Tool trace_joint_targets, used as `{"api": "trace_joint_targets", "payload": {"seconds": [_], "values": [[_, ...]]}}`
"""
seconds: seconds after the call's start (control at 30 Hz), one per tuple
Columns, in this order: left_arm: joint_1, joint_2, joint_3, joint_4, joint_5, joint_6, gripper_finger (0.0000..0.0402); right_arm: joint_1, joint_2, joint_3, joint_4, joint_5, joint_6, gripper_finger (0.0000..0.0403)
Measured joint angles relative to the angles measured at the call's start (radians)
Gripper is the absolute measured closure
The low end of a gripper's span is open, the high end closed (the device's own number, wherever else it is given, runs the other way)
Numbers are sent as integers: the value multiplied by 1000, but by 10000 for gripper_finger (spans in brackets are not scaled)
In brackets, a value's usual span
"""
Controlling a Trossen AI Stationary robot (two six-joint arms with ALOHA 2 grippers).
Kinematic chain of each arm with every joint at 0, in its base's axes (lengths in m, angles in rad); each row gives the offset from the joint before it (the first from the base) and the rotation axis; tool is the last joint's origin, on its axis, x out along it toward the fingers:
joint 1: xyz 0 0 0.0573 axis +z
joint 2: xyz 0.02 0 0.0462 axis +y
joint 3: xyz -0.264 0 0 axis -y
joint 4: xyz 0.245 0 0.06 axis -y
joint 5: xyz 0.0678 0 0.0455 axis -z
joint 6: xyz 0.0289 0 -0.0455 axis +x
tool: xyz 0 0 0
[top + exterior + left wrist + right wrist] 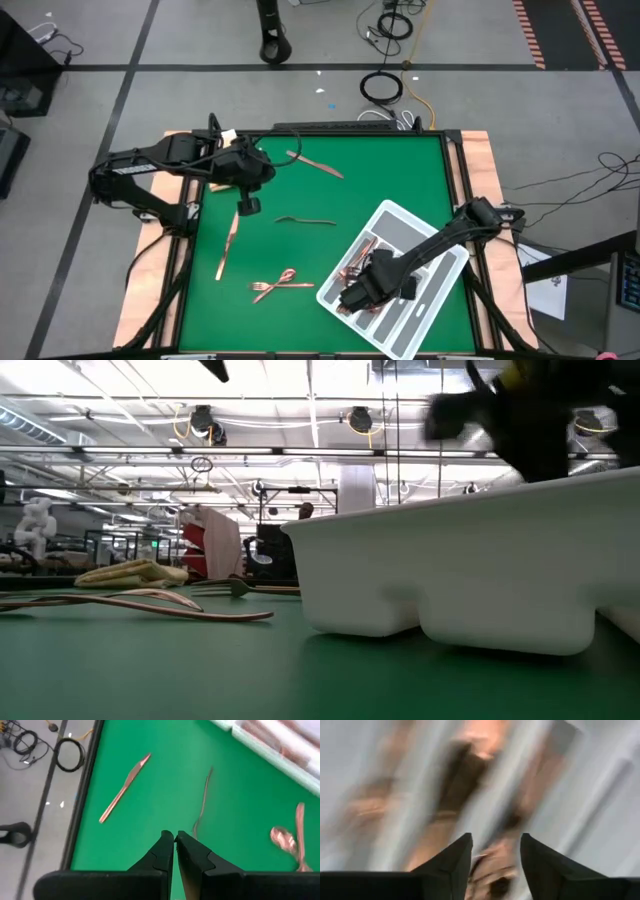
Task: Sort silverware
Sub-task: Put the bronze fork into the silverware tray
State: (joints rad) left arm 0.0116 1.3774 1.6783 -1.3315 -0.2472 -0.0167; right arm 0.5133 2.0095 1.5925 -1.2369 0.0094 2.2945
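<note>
Copper silverware lies flat on the green mat: a knife at the far side, a fork in the middle, another knife at the left, and a spoon crossed with a fork near the front. More copper pieces lie in the white divided tray. My left gripper hangs shut and empty above the mat at the far left. My right gripper points down, open, over the pieces in the tray; blur hides whether it touches any.
The tray stands askew at the mat's front right and fills much of the low view. The mat has raised black borders. Cables lie on the floor beyond the far edge. Bare mat lies between the loose pieces.
</note>
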Motion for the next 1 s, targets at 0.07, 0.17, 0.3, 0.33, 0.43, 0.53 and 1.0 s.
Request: {"api": "trace_joint_targets", "payload": {"seconds": [0.07, 0.17, 0.3, 0.33, 0.43, 0.53, 1.0], "values": [[5, -23, 0, 1, -15, 0, 370, 2, -9, 74, -34, 121, -42, 234], [31, -88, 0, 51, 0, -38, 370, -8, -28, 212, -135, 335, -163, 228], [71, -203, 0, 63, 93, -159, 370, -78, -32, 395, -284, 465, -505, 230], [74, -229, 0, 46, 104, -196, 370, -108, -32, 425, -294, 465, -628, 230], [47, -292, 0, 9, 110, -300, 370, -210, -32, 478, -264, 461, -1002, 231], [7, -337, 0, -26, 90, -385, 370, -312, -30, 481, -171, 401, -1308, 230], [-231, -357, -1, -220, 10, -626, 370, -255, 240, 486, 259, 40, -1824, 229]]}}
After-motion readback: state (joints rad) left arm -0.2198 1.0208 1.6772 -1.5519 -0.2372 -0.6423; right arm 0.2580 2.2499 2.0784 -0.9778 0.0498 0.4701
